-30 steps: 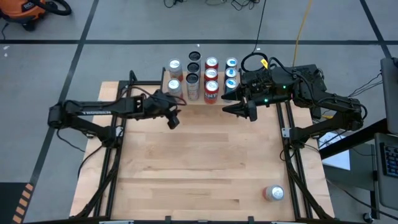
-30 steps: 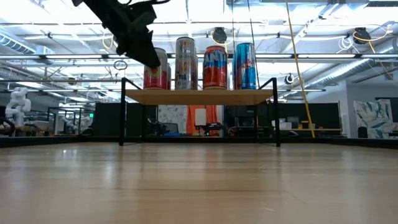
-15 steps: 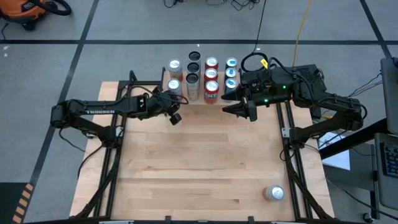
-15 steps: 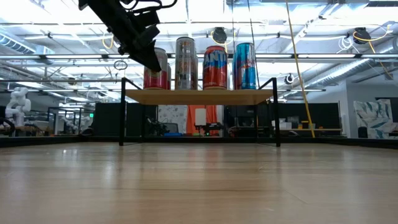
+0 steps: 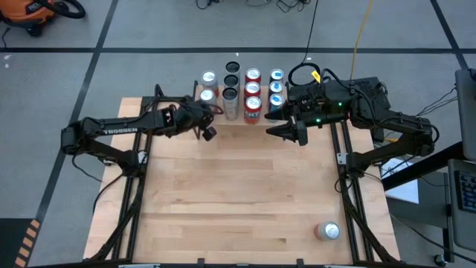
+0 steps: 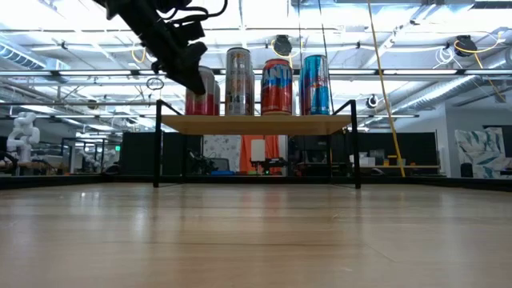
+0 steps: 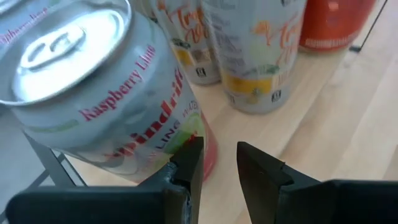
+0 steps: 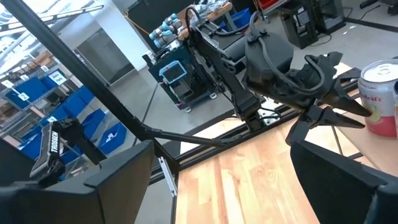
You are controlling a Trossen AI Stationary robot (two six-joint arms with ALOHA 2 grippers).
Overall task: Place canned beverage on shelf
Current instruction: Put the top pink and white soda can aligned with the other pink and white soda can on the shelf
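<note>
The shelf (image 6: pixel 256 124) stands at the table's far edge with several cans in three rows on its top board. My left gripper (image 5: pixel 207 132) hangs at the shelf's near left corner, in front of the leftmost can (image 6: pixel 202 92). Its fingers (image 7: pixel 214 171) stand a narrow gap apart with nothing between them, right beside a silver Raspberry Lime can (image 7: pixel 106 93). My right gripper (image 5: pixel 294 132) waits wide open at the shelf's near right corner. One more can (image 5: pixel 327 231) sits alone near the table's near right corner. My left gripper has one finger (image 7: pixel 189 165) close against the lower side wall (image 7: pixel 177 134) of the Raspberry Lime can, coming slanting down from the near left. Whether it touches the can I cannot tell. The can stands upright on the shelf.
Black frame rails (image 5: pixel 349 186) run along both sides of the wooden tabletop (image 5: pixel 238 201). The shelf's thin black legs (image 6: pixel 158 144) stand at its corners. The right wrist view shows my left arm's gripper (image 8: pixel 336 106) beside a can (image 8: pixel 380 96).
My left gripper has moved toward the table's far edge, in toward the shelf's left cans, and its wrist has swung round a little. The near left can has shifted back a little; the other cans and my right arm have kept still.
</note>
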